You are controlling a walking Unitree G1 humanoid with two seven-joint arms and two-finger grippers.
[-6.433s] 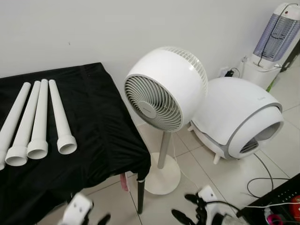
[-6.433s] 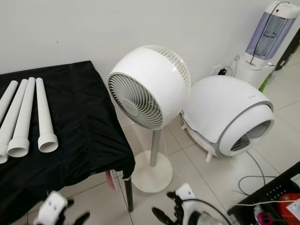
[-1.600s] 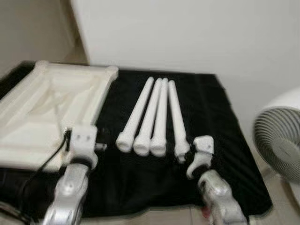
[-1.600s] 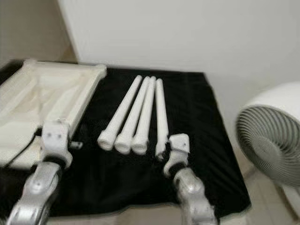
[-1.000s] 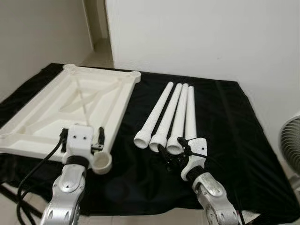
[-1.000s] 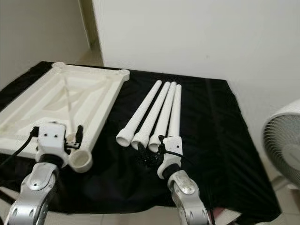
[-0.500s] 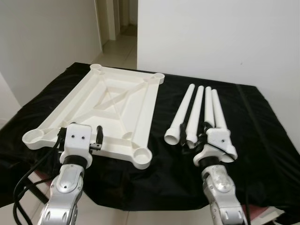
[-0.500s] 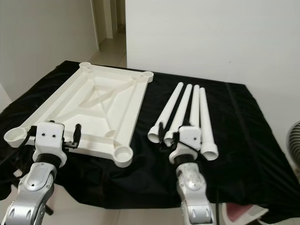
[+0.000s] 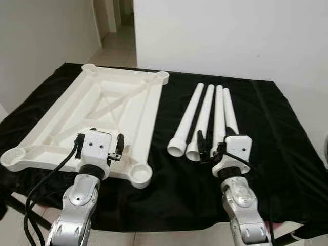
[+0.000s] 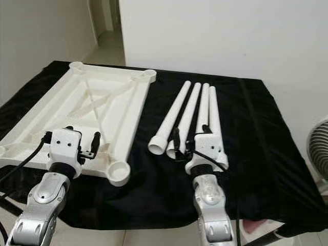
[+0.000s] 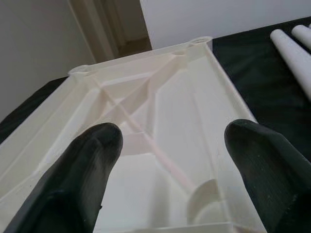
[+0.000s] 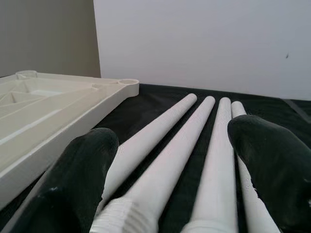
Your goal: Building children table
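Note:
A white children's table top [image 9: 110, 105] lies upside down on the black cloth, with round leg sockets at its corners [image 9: 139, 174]. To its right, several white tube legs [image 9: 205, 118] lie side by side, wide ends toward me. My left gripper [image 9: 100, 142] is open over the top's near edge, and the ribbed underside [image 11: 160, 111] shows between its fingers [image 11: 92, 160]. My right gripper [image 9: 211, 147] is open at the near ends of the legs [image 12: 214, 126], and I cannot tell whether it touches them.
The black-draped table [image 9: 287, 154] stands against a white wall, with a doorway at the back left. A white fan [image 10: 321, 148] stands past the table's right edge. Bare black cloth lies to the right of the legs.
The view has swung from the fan and floor onto the table. Both arms have risen into view, the left over the table top, the right at the legs. Both stay open.

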